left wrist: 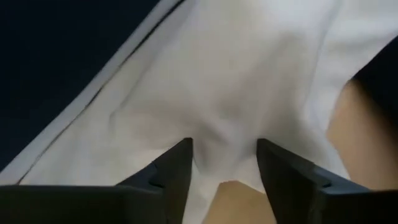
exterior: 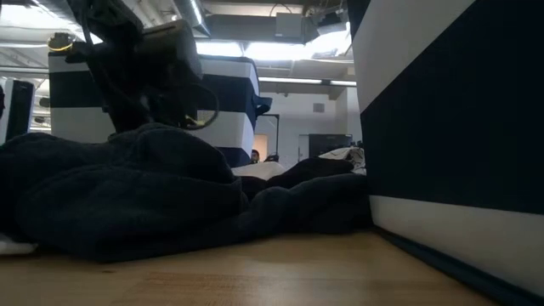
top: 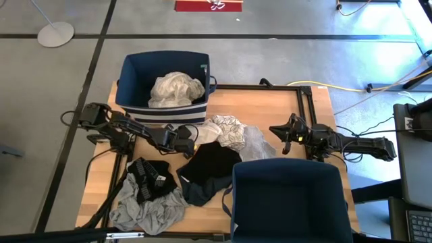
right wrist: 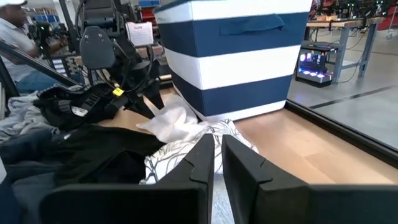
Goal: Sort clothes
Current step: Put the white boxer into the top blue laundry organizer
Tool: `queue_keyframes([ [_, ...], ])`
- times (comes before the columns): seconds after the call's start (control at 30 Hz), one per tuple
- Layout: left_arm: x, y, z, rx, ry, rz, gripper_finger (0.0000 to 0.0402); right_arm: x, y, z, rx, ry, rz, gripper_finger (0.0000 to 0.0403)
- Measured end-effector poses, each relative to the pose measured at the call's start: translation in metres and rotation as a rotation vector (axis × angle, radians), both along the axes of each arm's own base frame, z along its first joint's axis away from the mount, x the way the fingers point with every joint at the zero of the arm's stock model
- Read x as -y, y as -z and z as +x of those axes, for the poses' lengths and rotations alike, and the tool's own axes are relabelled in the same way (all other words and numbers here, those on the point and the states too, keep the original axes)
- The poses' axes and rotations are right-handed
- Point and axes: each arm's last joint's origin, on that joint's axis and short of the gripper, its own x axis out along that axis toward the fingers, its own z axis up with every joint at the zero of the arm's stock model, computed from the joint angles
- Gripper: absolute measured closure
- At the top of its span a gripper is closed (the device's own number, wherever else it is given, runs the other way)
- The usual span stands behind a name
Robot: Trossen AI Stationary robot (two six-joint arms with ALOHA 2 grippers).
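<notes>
A white garment (top: 204, 132) lies on the wooden table in front of the far striped bin (top: 135, 74). My left gripper (top: 183, 141) is down on its left end, open, with a hump of the white cloth (left wrist: 224, 146) between its fingers. Beside the white garment lie a black-patterned white piece (top: 231, 130) and a pale thin one (top: 258, 144). Nearer the front lie a black garment (top: 213, 162), a dark navy one (top: 198, 193), a grey one (top: 148, 210) and a black one with labels (top: 152, 177). My right gripper (right wrist: 217, 149) waits at the right, shut and holding nothing. My left gripper comes at the white garment slanting down from the table's left. Its two fingers (left wrist: 177, 171) stand apart and sink into the cloth, with a raised fold (left wrist: 225, 163) bulging between them. The garment lies slack on the table; how many layers are between the fingers, I cannot tell.
A crumpled white piece (top: 175, 89) lies inside the far bin. A second navy bin (top: 290, 196) stands at the near right edge and fills the right of the low view (exterior: 450, 110). Bare wood (top: 283, 108) shows at the far right.
</notes>
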Motion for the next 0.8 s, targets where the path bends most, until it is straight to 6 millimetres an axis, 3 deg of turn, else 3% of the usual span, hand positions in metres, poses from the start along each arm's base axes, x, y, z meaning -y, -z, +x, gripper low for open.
queue_keyframes([
  [0.3, 0.001, 0.000, 0.000, -0.048, 0.089, 0.013, 0.0384, 0.000, 0.002, 0.002, -0.027, 0.005, 0.003, 0.0368],
  [0.5, 0.006, -0.009, 0.005, -0.042, 0.143, 0.018, 0.0388, 0.000, 0.002, 0.002, -0.025, 0.005, 0.003, 0.0368],
  [0.8, 0.020, -0.053, 0.012, 0.103, 0.249, 0.036, 0.0393, 0.000, 0.002, 0.002, -0.022, 0.006, 0.009, 0.0368],
])
